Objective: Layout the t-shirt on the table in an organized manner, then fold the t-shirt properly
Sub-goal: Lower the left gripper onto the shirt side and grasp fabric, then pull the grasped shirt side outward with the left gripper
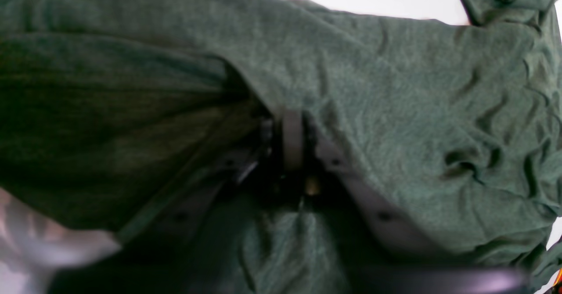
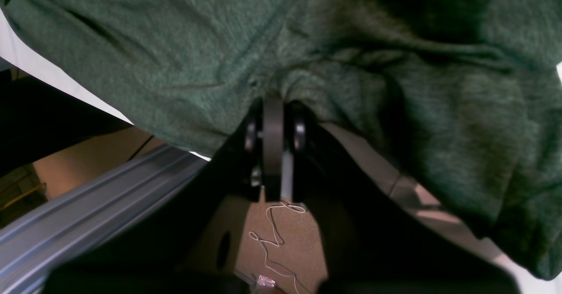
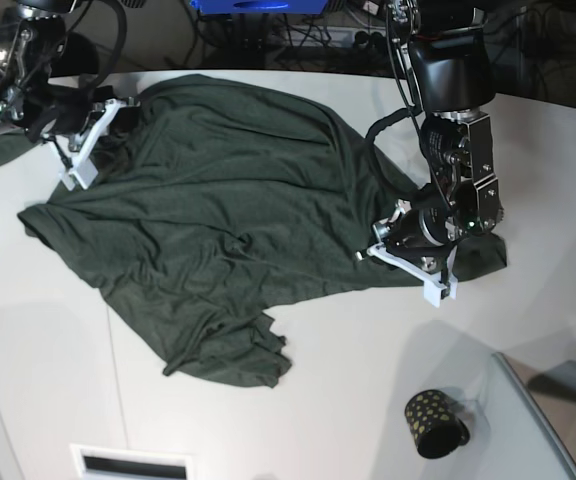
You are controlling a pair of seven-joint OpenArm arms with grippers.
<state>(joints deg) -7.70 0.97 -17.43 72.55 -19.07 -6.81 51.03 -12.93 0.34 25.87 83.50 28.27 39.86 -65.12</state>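
both grippers at t-shirt, spread rumpled on table

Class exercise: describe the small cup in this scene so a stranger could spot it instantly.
Start at the white table, partly covered by the rumpled dark green t-shirt. Go to the near corner on the base view's right: the cup lies there, well clear of the cloth. It is small, black, speckled with gold dots.

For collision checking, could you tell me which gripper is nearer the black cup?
Left. The left gripper sits just up-table from the cup; the right gripper is at the far corner.
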